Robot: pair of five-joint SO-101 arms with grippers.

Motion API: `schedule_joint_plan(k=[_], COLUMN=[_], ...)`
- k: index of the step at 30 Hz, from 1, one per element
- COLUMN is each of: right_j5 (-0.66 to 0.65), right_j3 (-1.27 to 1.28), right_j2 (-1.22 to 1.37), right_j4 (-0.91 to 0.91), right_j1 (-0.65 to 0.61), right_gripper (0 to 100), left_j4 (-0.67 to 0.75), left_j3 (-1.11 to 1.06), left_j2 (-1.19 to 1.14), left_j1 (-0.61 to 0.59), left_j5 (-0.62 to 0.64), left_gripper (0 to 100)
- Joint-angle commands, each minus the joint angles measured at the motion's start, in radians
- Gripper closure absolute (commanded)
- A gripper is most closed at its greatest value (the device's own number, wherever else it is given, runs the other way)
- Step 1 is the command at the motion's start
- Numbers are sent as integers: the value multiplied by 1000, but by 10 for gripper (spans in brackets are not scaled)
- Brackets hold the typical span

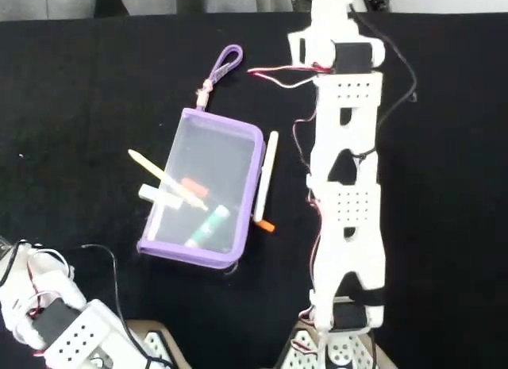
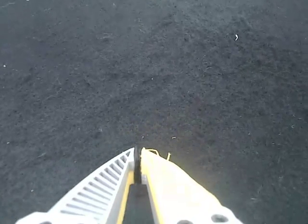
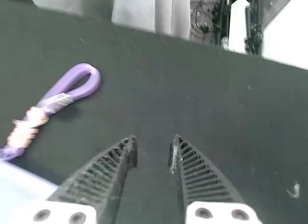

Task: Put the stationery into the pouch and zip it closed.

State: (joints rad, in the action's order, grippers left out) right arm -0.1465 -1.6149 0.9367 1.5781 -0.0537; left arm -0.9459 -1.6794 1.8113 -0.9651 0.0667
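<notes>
I have the pouch point(image 1: 216, 151), clear-faced with purple trim, lying near the middle of the black worktop point(image 1: 95, 83). Its purple strap point(image 1: 214, 74) trails toward the far edge. A yellow pencil point(image 1: 163, 175) crosses the pouch at a slant, and its tip pokes out past the side that faces the left edge. A white block also sticks out past that side, and a green-capped stick point(image 1: 208, 226) and a small orange piece point(image 1: 193, 186) are within the pouch's outline. I cannot tell whether these sit inside or on the clear face. A white pen point(image 1: 266, 174) with an orange end lies on the worktop just beside the pouch's other long side, toward the right edge.

My right arm point(image 1: 345, 202) is stretched from the near edge almost to the far edge, running alongside that pen but apart from it. From its wrist camera I see the right pincer point(image 3: 153, 144) released, its black fingers parted over bare cloth, with the strap's loop nearby and untouched.

My left arm point(image 1: 55, 321) is tucked at the near-left corner. The left pincer point(image 2: 137, 151) is clenched, its tips meeting on nothing, above bare worktop well apart from the pouch.
</notes>
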Motion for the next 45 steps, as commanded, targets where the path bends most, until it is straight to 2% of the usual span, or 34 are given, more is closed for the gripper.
schedule_joint_plan(k=[1, 5, 9, 15, 20, 39, 45], right_j5=[57, 58, 77, 367, 480, 479, 356], right_j3=[-54, -51, -19, 93, 99, 108, 107], right_j2=[-213, -242, -139, 114, 263, 438, 441], right_j4=[112, 127, -5, -281, -322, -279, -278], right_j1=[-132, -318, -440, -417, -385, -391, -414], right_gripper=[874, 874, 874, 872, 874, 874, 874], left_j4=[-3, -6, -9, -9, -9, -9, -9], left_j3=[-19, -19, -19, -19, -19, -19, -19], left_j2=[5, 5, 5, 5, 5, 5, 5], left_j1=[12, 8, 5, 5, 7, 10, 10], left_j5=[3, 3, 3, 3, 3, 3, 3], left_gripper=[970, 970, 970, 970, 970, 970, 970])
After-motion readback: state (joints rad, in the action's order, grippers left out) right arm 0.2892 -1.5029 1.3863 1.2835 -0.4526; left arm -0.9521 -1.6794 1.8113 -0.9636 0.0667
